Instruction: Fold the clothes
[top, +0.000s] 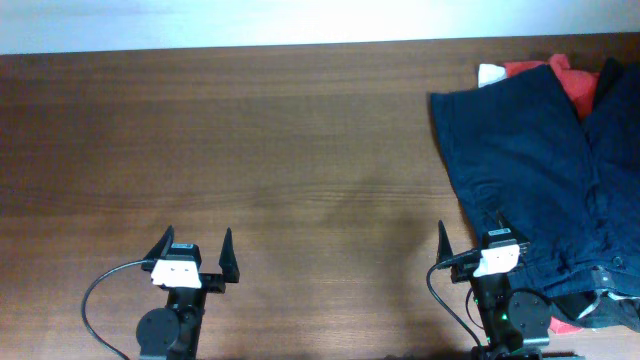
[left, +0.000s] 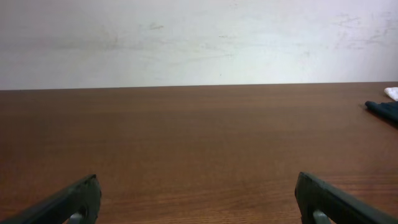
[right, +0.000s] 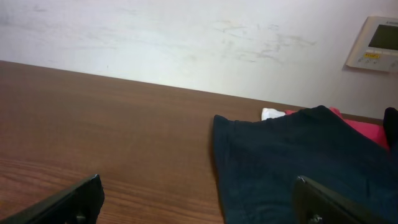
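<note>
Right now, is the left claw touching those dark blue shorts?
Apart. The overhead view shows the left gripper open over bare table, with a wide stretch of wood between it and the navy shorts.

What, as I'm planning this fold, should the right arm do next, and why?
Probably move the right pincer forward to grasp the near edge of the navy shorts: the pincer is open and empty, and the shorts lie unfolded right beside it.

Overhead looks straight down on the table (top: 250, 150). Wrist cams sit low near it, facing the far wall (left: 199, 37). All three views share the shorts (top: 530, 150).
</note>
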